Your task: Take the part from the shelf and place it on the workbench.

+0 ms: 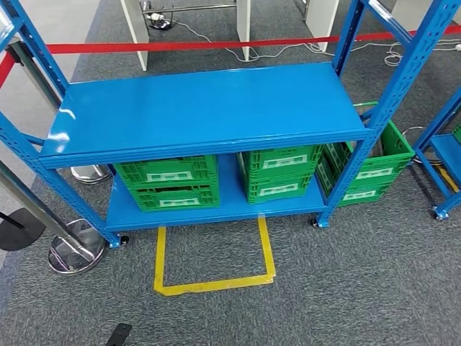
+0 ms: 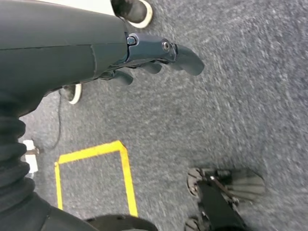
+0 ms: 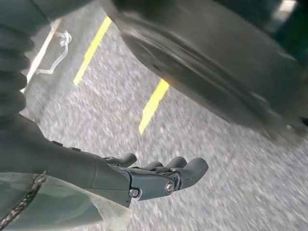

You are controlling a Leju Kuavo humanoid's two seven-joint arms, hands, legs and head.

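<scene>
No part can be made out on the blue shelf (image 1: 207, 108); green crates (image 1: 168, 184) sit on its lower level. Left hand (image 2: 152, 55) and right hand (image 3: 156, 175) hang released, holding nothing, above grey carpet (image 1: 353, 274).

1. Grey carpet floor (image 1: 369, 274), yellow tape square (image 1: 214, 282) marked on it.
2. Red barrier tape (image 1: 217, 45) strung across behind.
3. Chrome stanchion base (image 1: 76, 252) at left.
4. White furniture legs (image 1: 243, 29), cables at back.
</scene>
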